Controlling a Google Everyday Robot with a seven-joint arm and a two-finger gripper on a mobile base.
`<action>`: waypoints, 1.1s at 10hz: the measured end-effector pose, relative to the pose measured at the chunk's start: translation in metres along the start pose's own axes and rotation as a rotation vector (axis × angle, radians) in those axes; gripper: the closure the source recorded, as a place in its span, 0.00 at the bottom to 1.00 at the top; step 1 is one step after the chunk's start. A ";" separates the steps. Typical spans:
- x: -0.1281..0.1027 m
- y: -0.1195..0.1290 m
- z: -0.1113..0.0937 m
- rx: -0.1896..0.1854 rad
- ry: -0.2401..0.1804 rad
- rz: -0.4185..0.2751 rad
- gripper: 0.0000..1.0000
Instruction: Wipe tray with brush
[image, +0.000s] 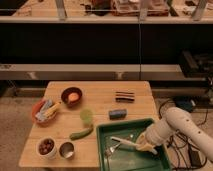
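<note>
The gripper (145, 146) sits low over the right half of the tray (106, 131), at the wooden table's (102, 102) front right corner. Its jaws are closed on a brush. The brush (124, 141) is held over the tray, running left from the jaws, its near end at them. A small fork (111, 148) rests just left of the brush. A blue block (118, 114) lies beyond the tray.

Glossy green plastic tray (159, 127) on matt pale wooden table (102, 105), tool (144, 146) over tray's right side.
</note>
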 end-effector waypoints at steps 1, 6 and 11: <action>0.000 0.011 0.001 -0.018 0.004 -0.001 1.00; -0.052 0.052 0.047 -0.145 -0.003 -0.090 1.00; -0.115 0.036 0.068 -0.192 -0.044 -0.246 1.00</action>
